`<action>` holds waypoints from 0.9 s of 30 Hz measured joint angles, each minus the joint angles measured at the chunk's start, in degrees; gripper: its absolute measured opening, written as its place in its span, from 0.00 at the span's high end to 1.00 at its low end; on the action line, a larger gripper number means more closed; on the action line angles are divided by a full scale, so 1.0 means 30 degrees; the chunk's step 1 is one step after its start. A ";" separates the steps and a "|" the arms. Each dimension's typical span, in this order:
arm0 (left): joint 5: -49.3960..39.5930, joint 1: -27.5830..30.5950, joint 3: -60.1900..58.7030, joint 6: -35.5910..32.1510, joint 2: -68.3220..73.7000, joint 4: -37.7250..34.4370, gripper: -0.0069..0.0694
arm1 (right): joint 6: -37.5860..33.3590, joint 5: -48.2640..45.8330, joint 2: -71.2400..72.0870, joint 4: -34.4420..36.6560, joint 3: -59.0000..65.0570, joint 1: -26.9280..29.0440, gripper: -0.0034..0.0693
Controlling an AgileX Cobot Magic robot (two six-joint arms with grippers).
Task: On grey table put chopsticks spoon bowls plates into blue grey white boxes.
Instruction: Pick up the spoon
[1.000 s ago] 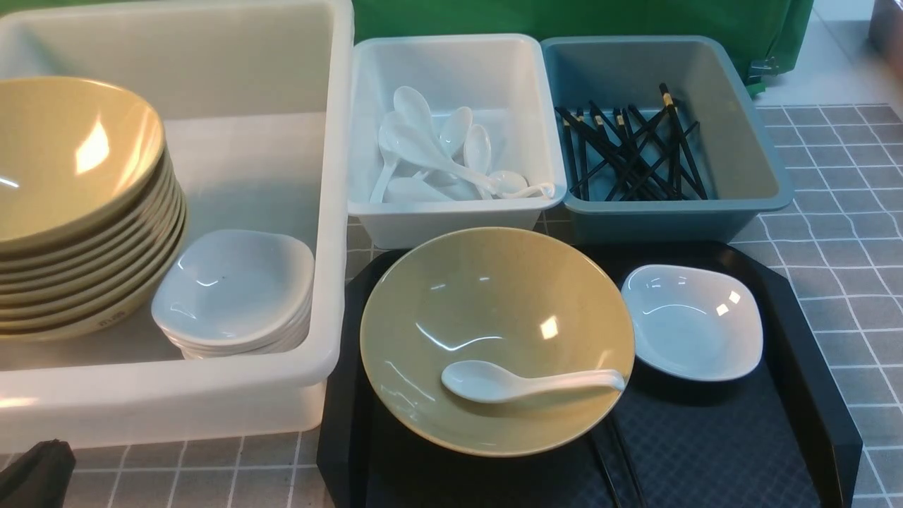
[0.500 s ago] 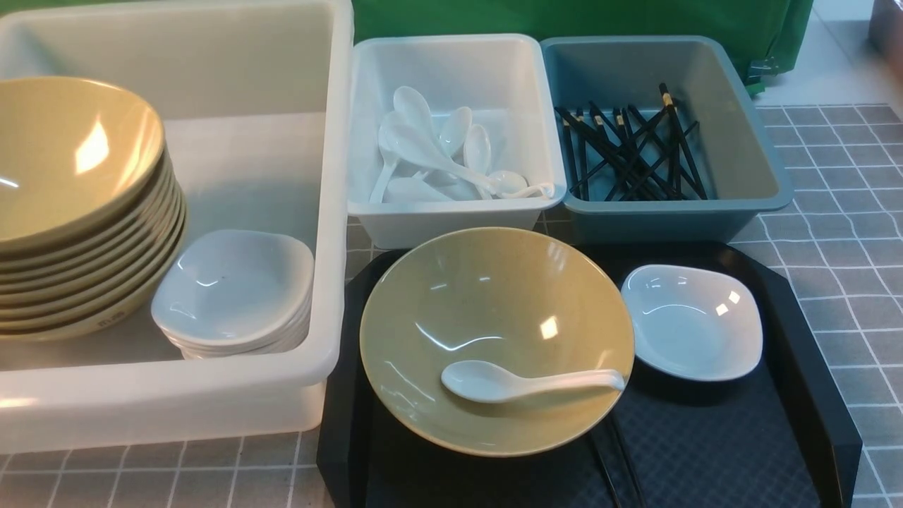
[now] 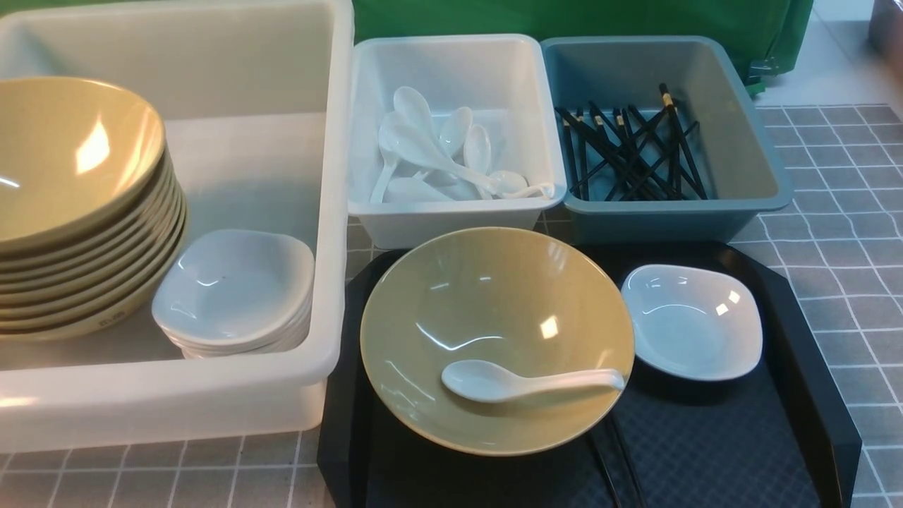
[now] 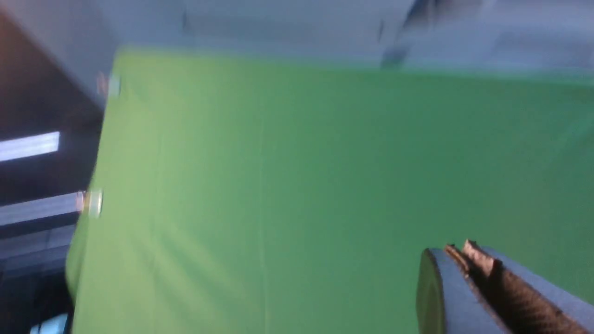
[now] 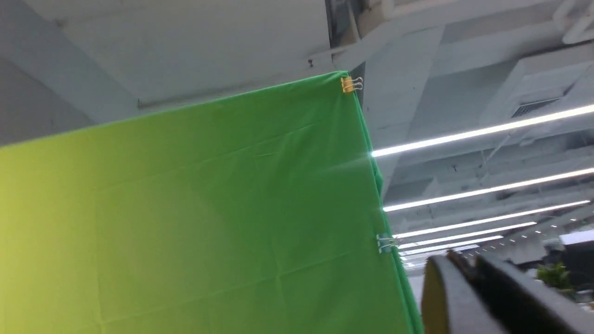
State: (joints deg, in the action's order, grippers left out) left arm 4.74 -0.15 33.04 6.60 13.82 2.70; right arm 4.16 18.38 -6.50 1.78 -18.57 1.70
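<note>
The left tool, seen only in the left wrist view, has its two fingers pressed together with nothing between them, raised in front of a green cloth.

On the grey bench, the large translucent tub stands farthest left. It holds a stack of beige bowls and, just to its right, a stack of white plates. Next is the white box, with several white spoons lying in it. In front of it, on the black tray, sits one beige bowl with a white spoon lying inside, handle pointing right. The blue-grey box, just beside the white one, holds a crossed heap of black chopsticks. In front of it a single white plate rests on the tray, just right of the bowl.

The right tool, seen only in the right wrist view, is likewise closed, finger against finger, gripping nothing, with the cloth and ceiling lights behind.
</note>
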 joint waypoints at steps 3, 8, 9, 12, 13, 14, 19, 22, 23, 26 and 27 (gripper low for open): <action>-0.2578 0.0000 0.2168 -0.0060 0.3370 0.0186 0.92 | -0.2339 -0.3639 -0.1628 -0.0017 -0.1848 0.0000 0.91; -0.8433 -0.0510 0.4718 -0.0456 0.7823 -0.1190 0.92 | -0.3439 -1.0382 -0.4169 -0.0034 -0.3156 -0.0017 0.91; -1.0407 -0.0957 0.5571 -0.1153 0.9186 -0.2032 0.92 | -0.3527 -1.2282 -0.4870 -0.0034 -0.3208 -0.0098 0.91; -1.5690 -0.2892 0.7983 -0.4854 1.2453 -0.5270 0.92 | -0.3987 -1.7016 -0.6628 0.0315 -0.3208 -0.0645 0.90; -1.6800 -0.3472 0.8509 -0.5977 1.3334 -0.6292 0.92 | -0.4432 -1.8023 -0.7172 0.0504 -0.3208 -0.0869 0.90; -1.7674 -0.4059 0.8959 -0.7024 1.4204 -0.7346 0.92 | -0.4989 -1.8925 -0.7599 0.0704 -0.3208 -0.1053 0.90; -1.8643 -0.6783 1.0229 -1.0740 1.7553 -1.0780 0.92 | -0.6488 -2.0481 -0.8952 0.1227 -0.3208 -0.1804 0.90; -1.8257 -0.9086 1.1071 -1.2322 2.0328 -1.0788 0.89 | -0.6707 -1.9810 -0.9257 0.1495 -0.3208 -0.2253 0.90; -1.8034 -0.9737 1.1352 -1.2641 2.1112 -1.0475 0.88 | -0.6722 -1.9460 -0.9299 0.1496 -0.3173 -0.2331 0.90; -1.7505 -1.1072 1.1991 -1.3453 2.2729 -0.9563 0.80 | -0.6744 -1.8407 -0.9304 0.1560 -0.2932 -0.2434 0.90; -1.7307 -1.1507 1.2236 -1.3846 2.3406 -0.9136 0.75 | -0.6744 -1.7889 -0.9304 0.1717 -0.2655 -0.2453 0.90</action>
State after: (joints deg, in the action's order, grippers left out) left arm -47.18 -34.68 69.75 -34.94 84.04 -24.71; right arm -16.07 -35.29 -34.42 6.93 -26.54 -5.66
